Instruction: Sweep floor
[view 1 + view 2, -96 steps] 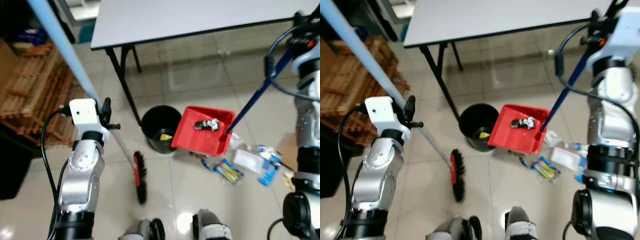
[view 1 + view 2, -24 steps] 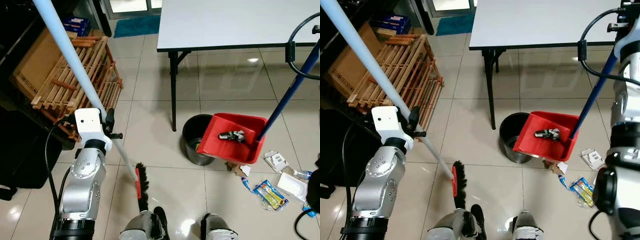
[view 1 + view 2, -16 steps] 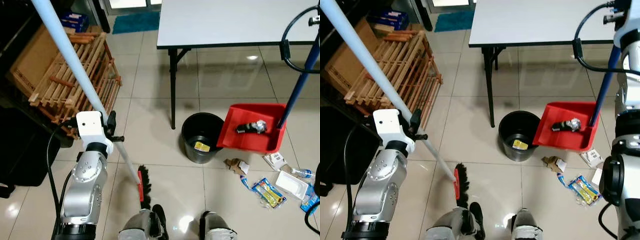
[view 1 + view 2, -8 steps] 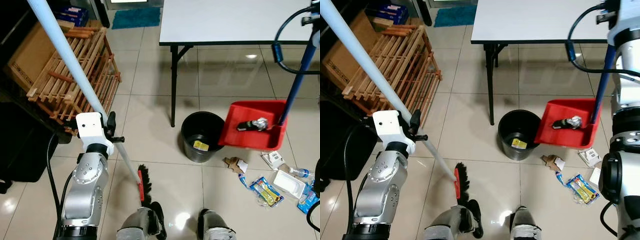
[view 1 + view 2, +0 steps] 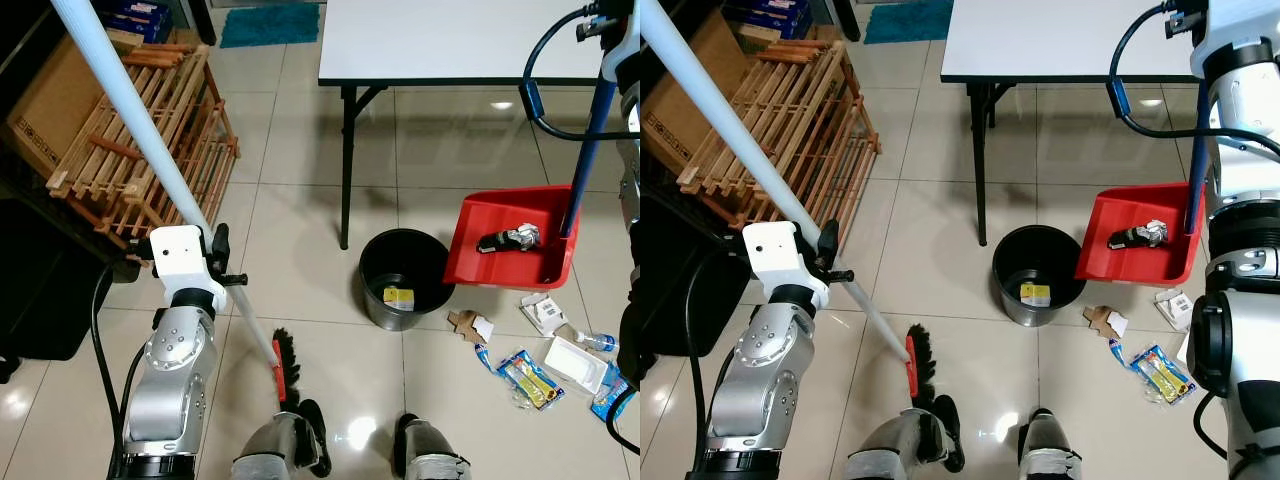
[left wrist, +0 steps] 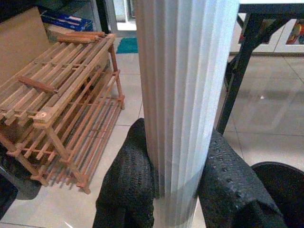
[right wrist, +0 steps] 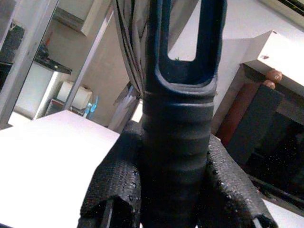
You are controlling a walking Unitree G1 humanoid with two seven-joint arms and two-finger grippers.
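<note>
A broom with a pale ribbed handle (image 5: 140,130) and a red-and-black brush head (image 5: 283,370) leans across the left, its bristles on the tiles by my feet. My left gripper (image 6: 176,190) is shut on that handle. At the upper right, my right gripper (image 7: 176,190) is shut on the dark blue handle (image 5: 590,140) of a red dustpan (image 5: 540,265). The dustpan hangs level, just right of a black bin (image 5: 405,280), with a crumpled piece of trash (image 5: 508,238) in it. A yellow scrap lies in the bin.
Litter lies on the tiles at the right: a cardboard scrap (image 5: 468,325), a wrapper (image 5: 530,365) and a white box (image 5: 572,362). A white table (image 5: 450,40) with a black leg (image 5: 347,170) stands behind the bin. A wooden rack (image 5: 130,140) leans at the left.
The dustpan, earlier at the bin's rim, has moved a little right, still close to the bin, with the trash still in it. The camera has shifted; the broom has moved too.
</note>
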